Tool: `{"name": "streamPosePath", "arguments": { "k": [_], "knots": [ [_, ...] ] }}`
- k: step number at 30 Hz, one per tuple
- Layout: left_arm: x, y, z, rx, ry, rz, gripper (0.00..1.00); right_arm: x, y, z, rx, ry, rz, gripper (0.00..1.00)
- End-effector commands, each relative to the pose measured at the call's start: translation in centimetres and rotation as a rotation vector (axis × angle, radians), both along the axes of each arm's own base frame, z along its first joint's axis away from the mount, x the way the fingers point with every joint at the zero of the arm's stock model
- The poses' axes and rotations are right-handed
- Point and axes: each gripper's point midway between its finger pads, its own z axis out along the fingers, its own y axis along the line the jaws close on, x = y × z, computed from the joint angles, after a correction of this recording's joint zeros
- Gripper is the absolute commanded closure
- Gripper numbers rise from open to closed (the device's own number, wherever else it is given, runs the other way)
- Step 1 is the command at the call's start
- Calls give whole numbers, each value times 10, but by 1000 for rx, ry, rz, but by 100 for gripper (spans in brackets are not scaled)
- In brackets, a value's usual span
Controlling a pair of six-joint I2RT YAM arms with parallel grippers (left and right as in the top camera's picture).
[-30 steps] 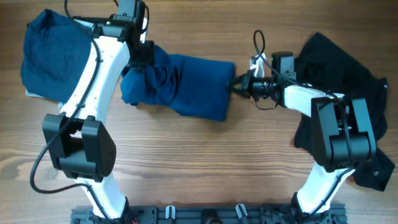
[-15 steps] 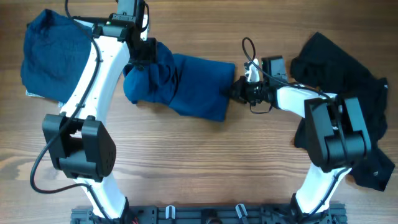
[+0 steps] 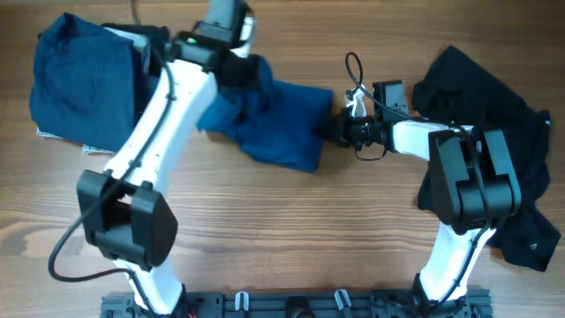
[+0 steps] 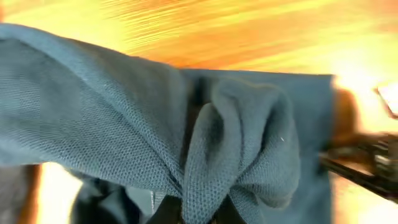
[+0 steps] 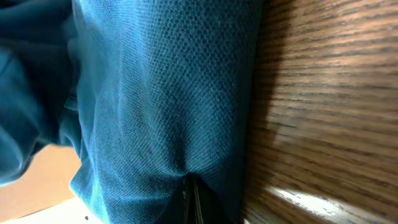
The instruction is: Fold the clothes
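Note:
A medium-blue shirt [image 3: 282,124] lies partly folded at the table's upper middle. My left gripper [image 3: 252,75] is shut on a bunched fold at its left end and holds it above the cloth; the pinched fold fills the left wrist view [image 4: 242,149]. My right gripper [image 3: 328,126] is shut on the shirt's right edge, low at the table; the right wrist view shows the cloth [image 5: 168,93] pinched between the fingers [image 5: 191,199]. A second blue garment [image 3: 79,79] lies at the far left. A black garment [image 3: 494,132] lies at the right.
The wooden table [image 3: 291,230] shows bare wood in front of the shirt. The black garment spreads under and behind my right arm [image 3: 459,185]. A black rail [image 3: 291,305] runs along the near edge.
My left gripper has swung right with the bunched end, carrying it over the shirt's middle. The shirt's left end has left the table. My right gripper has barely moved.

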Motion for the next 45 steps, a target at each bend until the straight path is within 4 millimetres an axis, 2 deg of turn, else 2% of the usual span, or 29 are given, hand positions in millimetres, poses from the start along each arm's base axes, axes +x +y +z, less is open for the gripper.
{"name": "streamPosePath", "arguments": {
  "k": [1,3,6,9,14,19,22,25,27,29,30,33,35,39,42,45],
  "knots": [
    [-23,-62,34,-40,-80,-161,96,-15,-11,-48,-112,102,-42,96],
    [-36,-87,33,-35,-86,-222,96,-15,-10,-47,-110,98,-36,96],
    [-45,-109,30,-17,-100,-266,96,-15,-11,-47,-110,95,-34,96],
    [-51,-123,20,-8,-87,-296,95,-15,-10,-47,-105,92,-27,96],
    [-45,-116,2,33,-57,-267,92,-15,-12,-46,-97,91,-25,96],
    [-39,-107,0,46,-58,-242,88,-15,-13,-45,-95,88,-25,96],
    [-38,-106,0,46,-56,-241,80,-14,-14,-45,-95,86,-25,95],
    [-40,-106,-2,50,-49,-242,62,-13,-17,-43,-81,75,-21,96],
    [-41,-104,-3,56,-39,-241,39,-8,-23,-36,-49,70,-32,96],
    [-42,-101,-4,60,-30,-238,3,0,-32,-21,8,46,-43,96],
    [-43,-100,-5,62,-25,-238,0,6,-39,-11,37,28,-55,95],
    [-44,-100,-5,65,-19,-238,0,29,-68,31,106,-63,-106,87],
    [-43,-100,-5,60,-22,-230,0,41,-89,61,119,-138,-144,85],
    [-35,-90,8,24,-48,-163,0,52,-121,124,99,-302,-200,77],
    [-24,-63,30,-27,-78,-50,0,48,-126,168,79,-416,-192,71],
    [-13,-28,55,-81,-118,78,0,39,-117,189,45,-467,-168,69]
  ]
}}
